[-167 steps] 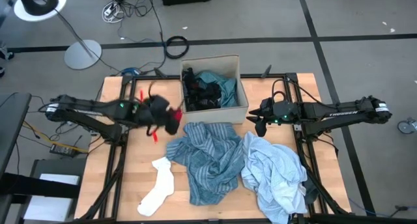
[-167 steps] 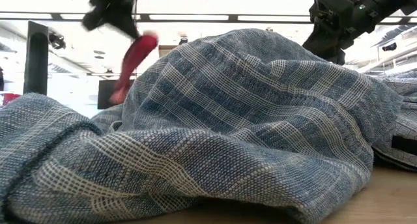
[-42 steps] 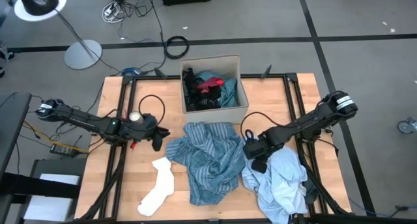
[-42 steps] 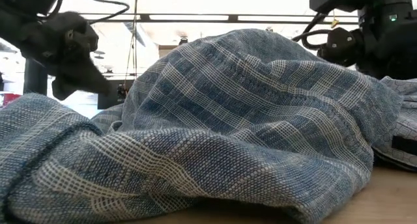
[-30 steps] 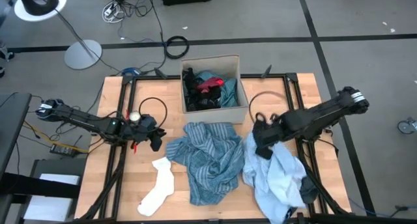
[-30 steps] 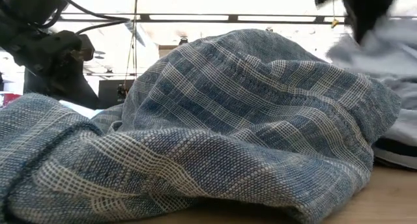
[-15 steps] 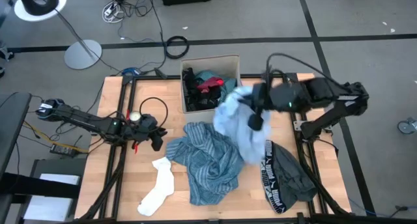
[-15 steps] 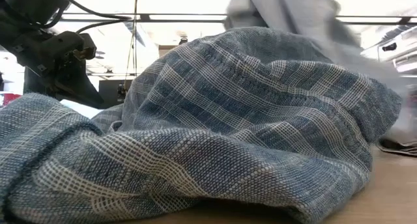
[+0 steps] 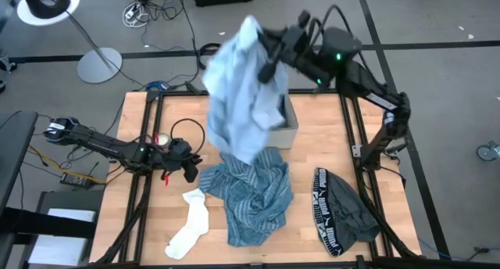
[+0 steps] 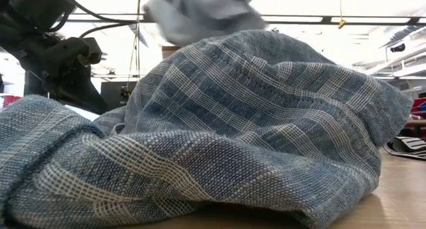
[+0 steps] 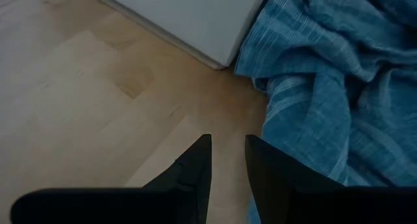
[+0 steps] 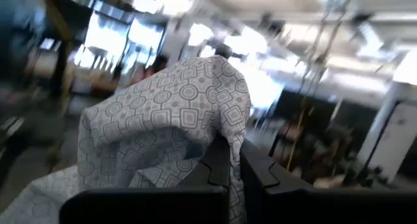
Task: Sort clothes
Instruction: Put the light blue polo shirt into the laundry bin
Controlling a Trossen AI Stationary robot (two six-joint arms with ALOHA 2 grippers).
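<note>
My right gripper [image 9: 269, 66] is raised high over the tan box [image 9: 291, 127], shut on the pale blue shirt [image 9: 238, 89]. The right wrist view shows the shirt's fine print of rings and squares [image 12: 163, 120]. The shirt hides most of the box. The blue striped shirt [image 9: 251, 195] lies bunched at the table's middle, the white sock [image 9: 191, 222] near left, the black piece [image 9: 344, 214] near right. My left gripper [image 9: 187, 169] stands open and low over the table, left of the striped shirt [image 11: 326, 87], with nothing between its fingers [image 11: 199, 165]. My right gripper pinches a bunched fold of the pale blue shirt [image 12: 215, 129] between its two fingers [image 12: 257, 172]; how many layers, I cannot tell. The shirt is lifted clear of the table and hangs slack below and left of the gripper, its lower end [image 9: 248, 152] above the striped shirt.
The box's pale wall [image 11: 195, 22] stands close beyond my left gripper. Bare wood lies on the table's left [image 9: 156, 214] and far right [image 9: 328, 136]. The striped shirt fills the low view [image 10: 266, 122].
My right gripper has risen from the table's right and swung toward the far edge, over the box. It has carried the pale blue shirt up clear of the table. The black piece that lay under the shirt now shows.
</note>
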